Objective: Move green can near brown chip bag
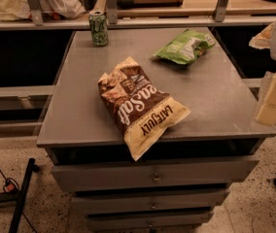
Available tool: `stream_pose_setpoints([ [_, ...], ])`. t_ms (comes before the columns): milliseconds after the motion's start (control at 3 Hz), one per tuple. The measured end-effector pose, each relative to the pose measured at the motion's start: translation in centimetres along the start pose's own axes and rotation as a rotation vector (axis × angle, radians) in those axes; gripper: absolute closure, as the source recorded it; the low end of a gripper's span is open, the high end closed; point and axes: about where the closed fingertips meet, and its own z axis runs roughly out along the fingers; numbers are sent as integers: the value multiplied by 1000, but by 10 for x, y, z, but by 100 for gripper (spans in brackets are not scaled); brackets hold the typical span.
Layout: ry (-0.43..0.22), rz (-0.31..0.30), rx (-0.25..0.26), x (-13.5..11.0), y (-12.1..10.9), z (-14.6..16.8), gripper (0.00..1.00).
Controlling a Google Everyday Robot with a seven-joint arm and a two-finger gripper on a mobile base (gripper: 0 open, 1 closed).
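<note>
The green can (98,28) stands upright at the far left corner of the grey cabinet top (79,106). The brown chip bag (138,103) lies flat in the middle front of the top, with its cream end hanging over the front edge. My gripper (273,98) hangs at the right edge of the view, over the cabinet's right side, well away from the can and to the right of the brown bag. It holds nothing that I can see.
A smaller green chip bag (184,46) lies at the far right of the top. A shelf rail with metal posts (112,6) runs behind the cabinet. Drawers (152,178) sit below the front edge. A black stand (21,193) is on the floor at left.
</note>
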Motion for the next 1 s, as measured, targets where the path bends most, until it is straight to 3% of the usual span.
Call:
stream_pose_setpoints([
  [667, -31, -13, 2, -14, -14, 6, 0],
  [1000, -126, -58, 7, -61, -49, 20, 0],
])
